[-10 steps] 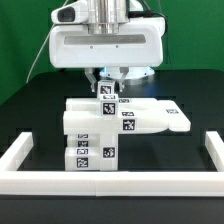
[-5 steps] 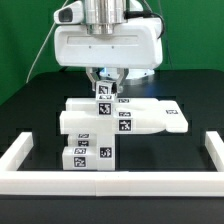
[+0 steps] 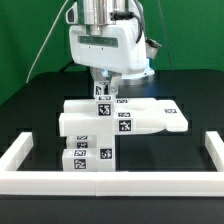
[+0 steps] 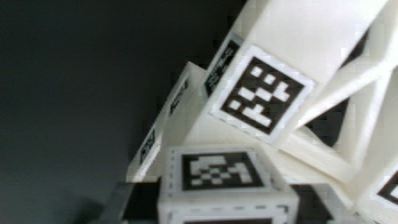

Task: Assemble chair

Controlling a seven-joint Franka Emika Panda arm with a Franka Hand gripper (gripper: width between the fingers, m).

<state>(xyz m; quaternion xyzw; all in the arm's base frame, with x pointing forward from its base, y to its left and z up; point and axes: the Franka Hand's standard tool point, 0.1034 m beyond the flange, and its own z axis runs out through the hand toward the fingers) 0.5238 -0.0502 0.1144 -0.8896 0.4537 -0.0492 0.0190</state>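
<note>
The chair's white tagged parts [image 3: 118, 122] stand joined in a blocky cluster in the middle of the black table, with a flat slab [image 3: 160, 115] reaching toward the exterior view's right. My gripper [image 3: 103, 96] hangs over the cluster's rear top and is shut on a short upright white leg piece [image 3: 103, 90] with a tag. In the wrist view this leg piece [image 4: 217, 172] sits between my dark fingers [image 4: 139, 195], and the gripper [image 4: 217, 200] closes round it. The cross-braced piece [image 4: 338, 120], with a large tag, lies just beyond it.
A low white border rail [image 3: 110, 184] runs along the front and up both sides [image 3: 24, 150] of the table. A green backdrop stands behind the arm. Cables hang behind the robot hand.
The hand has turned about its vertical axis, showing a narrower face now. It stays over the same spot, still holding the leg piece. The leg piece has turned with it, and the chair parts have shifted slightly left.
</note>
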